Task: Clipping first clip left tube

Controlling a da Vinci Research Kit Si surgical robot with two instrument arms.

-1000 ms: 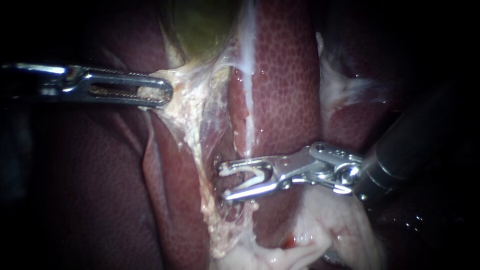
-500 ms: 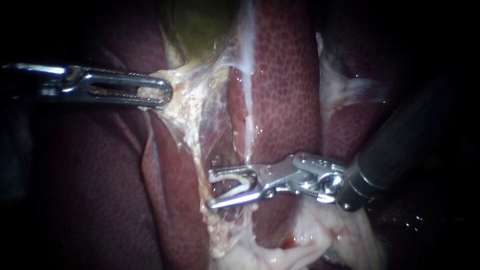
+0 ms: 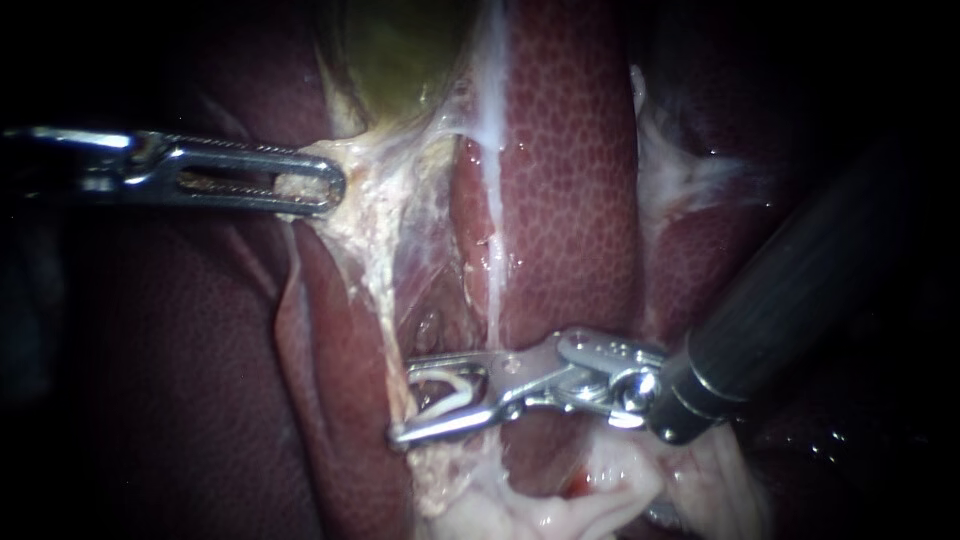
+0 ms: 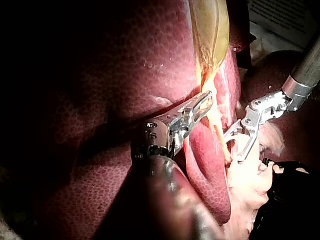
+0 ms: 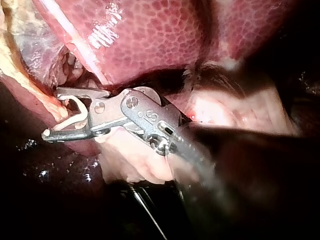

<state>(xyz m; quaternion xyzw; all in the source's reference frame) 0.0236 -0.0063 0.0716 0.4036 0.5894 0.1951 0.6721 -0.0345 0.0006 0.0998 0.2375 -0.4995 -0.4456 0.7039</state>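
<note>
Endoscope: upper left, my left instrument (image 3: pixel 325 185) clenches pale tissue (image 3: pixel 350 165) under the gallbladder (image 3: pixel 400 60). Lower centre, my right instrument (image 3: pixel 403 405) holds the clip (image 3: pixel 450 388) spread at the left tube (image 3: pixel 378 300). Left wrist: clench confirmed. Right wrist: the clip isn't clearly astride. I'm approaching; next I'd seat it across, then squeeze.

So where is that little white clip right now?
The white clip sits low in the middle of the endoscope view, held between the jaws of the right instrument, at the pale strand of tissue beside the liver.
</note>
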